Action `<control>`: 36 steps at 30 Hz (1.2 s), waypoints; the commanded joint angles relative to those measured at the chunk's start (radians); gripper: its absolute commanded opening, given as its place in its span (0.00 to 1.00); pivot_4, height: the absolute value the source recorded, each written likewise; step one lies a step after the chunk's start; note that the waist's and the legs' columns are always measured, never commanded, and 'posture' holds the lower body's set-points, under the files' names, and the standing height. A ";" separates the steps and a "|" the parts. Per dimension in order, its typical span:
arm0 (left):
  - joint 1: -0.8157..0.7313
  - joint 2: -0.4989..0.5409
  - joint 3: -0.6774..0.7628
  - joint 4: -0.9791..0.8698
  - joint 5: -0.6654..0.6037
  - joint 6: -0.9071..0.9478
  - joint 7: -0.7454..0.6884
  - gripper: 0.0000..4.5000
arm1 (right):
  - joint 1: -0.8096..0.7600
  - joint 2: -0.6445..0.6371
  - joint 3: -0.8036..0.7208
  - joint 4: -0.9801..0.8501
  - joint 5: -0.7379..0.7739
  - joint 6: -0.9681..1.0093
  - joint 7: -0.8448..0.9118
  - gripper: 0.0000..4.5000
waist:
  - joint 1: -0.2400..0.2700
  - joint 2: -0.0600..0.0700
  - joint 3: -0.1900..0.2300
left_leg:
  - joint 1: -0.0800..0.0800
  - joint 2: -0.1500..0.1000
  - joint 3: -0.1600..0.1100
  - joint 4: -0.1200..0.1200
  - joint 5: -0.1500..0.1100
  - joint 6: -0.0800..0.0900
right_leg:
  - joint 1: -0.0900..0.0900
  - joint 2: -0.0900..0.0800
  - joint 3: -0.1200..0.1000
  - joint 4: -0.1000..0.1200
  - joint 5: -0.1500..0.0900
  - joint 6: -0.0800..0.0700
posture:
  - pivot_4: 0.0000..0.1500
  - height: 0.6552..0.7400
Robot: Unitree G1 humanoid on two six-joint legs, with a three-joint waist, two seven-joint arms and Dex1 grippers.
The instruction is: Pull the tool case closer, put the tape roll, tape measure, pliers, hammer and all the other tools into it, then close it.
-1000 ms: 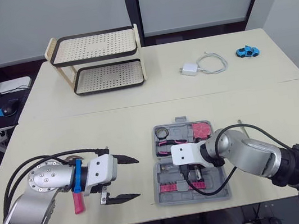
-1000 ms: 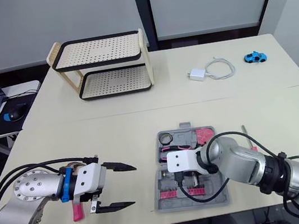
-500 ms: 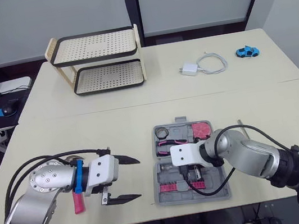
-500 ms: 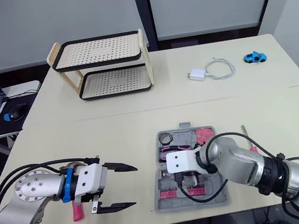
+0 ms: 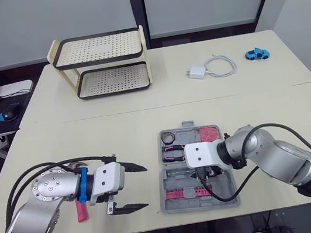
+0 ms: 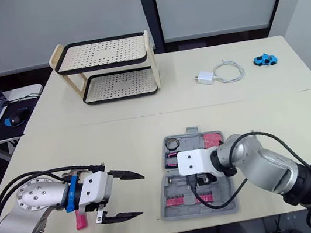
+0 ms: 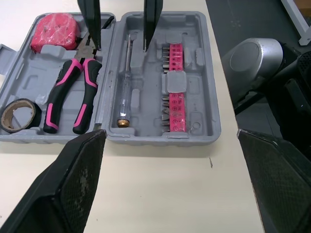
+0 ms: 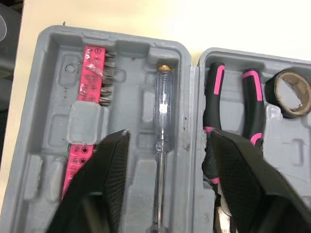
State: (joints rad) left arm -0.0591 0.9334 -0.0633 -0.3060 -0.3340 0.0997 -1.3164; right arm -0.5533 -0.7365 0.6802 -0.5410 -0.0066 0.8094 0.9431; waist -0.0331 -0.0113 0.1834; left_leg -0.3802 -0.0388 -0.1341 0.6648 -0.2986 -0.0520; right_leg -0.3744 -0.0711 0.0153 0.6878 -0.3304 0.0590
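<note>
Open tool case (image 7: 204,111) near the front edge of the desk (image 5: 117,134), holding tape roll (image 7: 19,114), pliers (image 7: 73,92), tape measure (image 7: 53,39) and screwdriver (image 8: 160,121). The right hand (image 8: 167,138), fingers spread, hovers astride the screwdriver. The left hand (image 5: 144,185), also spread and empty, hangs beside the case. Likely faults: a descending finger snags the pliers or unseats the screwdriver, and the pink-handled tool (image 5: 80,211) under the left arm is left out at closing.

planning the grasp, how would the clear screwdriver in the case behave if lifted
The screwdriver looks thin, stiff and probably light. Its smooth round body may slip when pinched and could roll once out of its slot in the tool case.
</note>
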 commanded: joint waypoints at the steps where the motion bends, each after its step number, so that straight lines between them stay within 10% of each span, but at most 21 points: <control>1: 0.002 -0.009 0.014 -0.028 -0.021 0.000 0.009 1.00 | 0.040 0.011 -0.036 0.020 -0.002 -0.090 -0.012 0.28 | -0.001 0.000 0.000 | 0.000 0.000 0.000 0.000 0.000 0.000 | 0.000 0.000 0.000 0.000 0.000 0.000 | 1.00 1.00; 5: 0.000 -0.013 0.016 -0.029 -0.025 0.005 0.010 1.00 | 0.057 0.050 -0.026 0.093 -0.035 -0.121 -0.038 0.00 | -0.001 0.000 0.000 | 0.001 0.000 0.000 0.000 0.000 0.000 | 0.000 0.000 0.000 0.001 0.000 0.000 | 1.00 1.00; 36: 0.035 -0.017 0.061 -0.013 -0.052 0.022 0.044 1.00 | 0.092 0.124 -0.089 0.123 -0.110 -0.187 0.002 0.00 | 0.000 -0.001 -0.001 | 0.001 0.000 0.000 0.000 0.001 -0.001 | 0.000 0.000 0.000 0.002 0.000 0.000 | 1.00 1.00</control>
State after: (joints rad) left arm -0.0305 0.9177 -0.0475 -0.3076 -0.3548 0.1131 -1.2860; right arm -0.4577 -0.6175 0.6522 -0.3430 -0.1540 0.6265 0.9394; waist -0.0333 -0.0120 0.1822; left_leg -0.3792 -0.0386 -0.1340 0.6650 -0.2981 -0.0528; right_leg -0.3745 -0.0708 0.0157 0.6896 -0.3304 0.0590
